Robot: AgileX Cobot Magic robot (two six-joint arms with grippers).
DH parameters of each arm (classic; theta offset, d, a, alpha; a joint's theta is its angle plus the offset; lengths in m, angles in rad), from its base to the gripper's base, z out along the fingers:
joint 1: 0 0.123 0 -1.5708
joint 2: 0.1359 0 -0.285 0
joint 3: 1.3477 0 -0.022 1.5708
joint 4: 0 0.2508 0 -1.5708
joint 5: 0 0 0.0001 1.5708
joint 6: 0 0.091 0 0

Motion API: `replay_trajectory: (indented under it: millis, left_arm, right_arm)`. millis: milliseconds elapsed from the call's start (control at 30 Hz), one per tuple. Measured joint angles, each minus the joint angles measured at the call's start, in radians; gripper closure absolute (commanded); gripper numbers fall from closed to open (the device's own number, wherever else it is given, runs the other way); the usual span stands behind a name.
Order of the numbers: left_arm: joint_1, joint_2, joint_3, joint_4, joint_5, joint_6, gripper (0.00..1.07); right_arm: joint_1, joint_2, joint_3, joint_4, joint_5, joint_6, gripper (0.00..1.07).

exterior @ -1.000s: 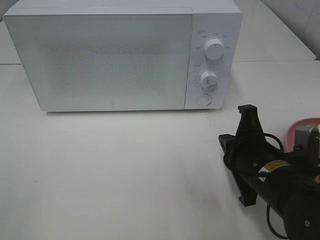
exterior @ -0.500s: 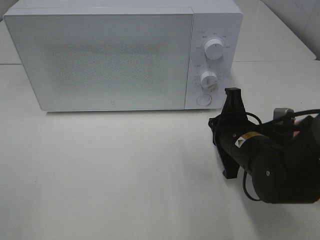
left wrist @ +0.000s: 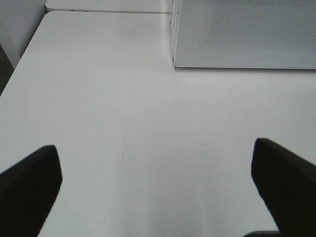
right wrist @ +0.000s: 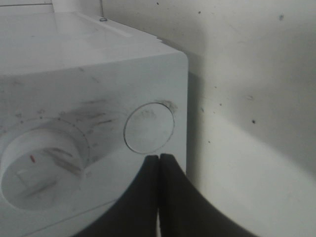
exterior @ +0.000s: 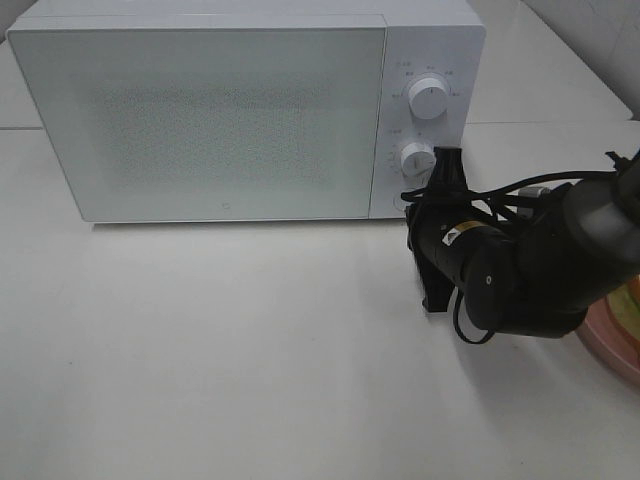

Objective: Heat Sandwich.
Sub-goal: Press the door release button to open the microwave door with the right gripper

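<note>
White table point(exterior: 250, 350) up front, mostly bare. The left gripper point(left wrist: 153, 145) hangs over it with its two black fingers spread wide apart and nothing between them, and its wrist view catches the microwave's lower door corner further ahead.

On the right side the black right arm point(exterior: 530, 270) reaches in toward the control panel. Past it, at the frame edge, a pink plate point(exterior: 608, 345) sits on the table, and only a yellow-green sliver of the sandwich point(exterior: 631, 298) shows on it; the rest is cut off or behind the arm.

The right gripper point(right wrist: 159, 158) has its fingers pressed together, tips right at the lower rim of the round button point(right wrist: 149, 127). Can't tell if it's actually touching.

At the back is the white microwave point(exterior: 440, 40), door point(exterior: 200, 120) closed, lower knob point(exterior: 417, 160) above the button and upper knob point(exterior: 429, 98) above that.
</note>
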Motion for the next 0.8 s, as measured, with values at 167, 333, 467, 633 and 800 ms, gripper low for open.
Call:
replay_trajectory:
  millis: [167, 333, 467, 633, 800]
  left_arm:
    - [0.000, 0.000, 0.000, 0.000, 0.000, 0.000, 0.06]
    - [0.000, 0.000, 0.000, 0.000, 0.000, 0.000, 0.06]
    - [0.000, 0.000, 0.000, 0.000, 0.000, 0.000, 0.06]
    - [0.000, 0.000, 0.000, 0.000, 0.000, 0.000, 0.06]
    - [0.000, 0.000, 0.000, 0.000, 0.000, 0.005, 0.06]
  right_arm:
    - [-0.020, 0.036, -0.056, -0.003, 0.003, -0.004, 1.07]
    - [-0.029, 0.053, -0.095, -0.002, 0.026, -0.008, 1.07]
    - [-0.042, 0.067, -0.113, -0.003, 0.029, -0.026, 1.07]
    - [-0.054, 0.084, -0.125, -0.003, 0.043, -0.027, 1.07]
    - [-0.065, 0.085, -0.125, -0.003, 0.045, -0.028, 1.07]
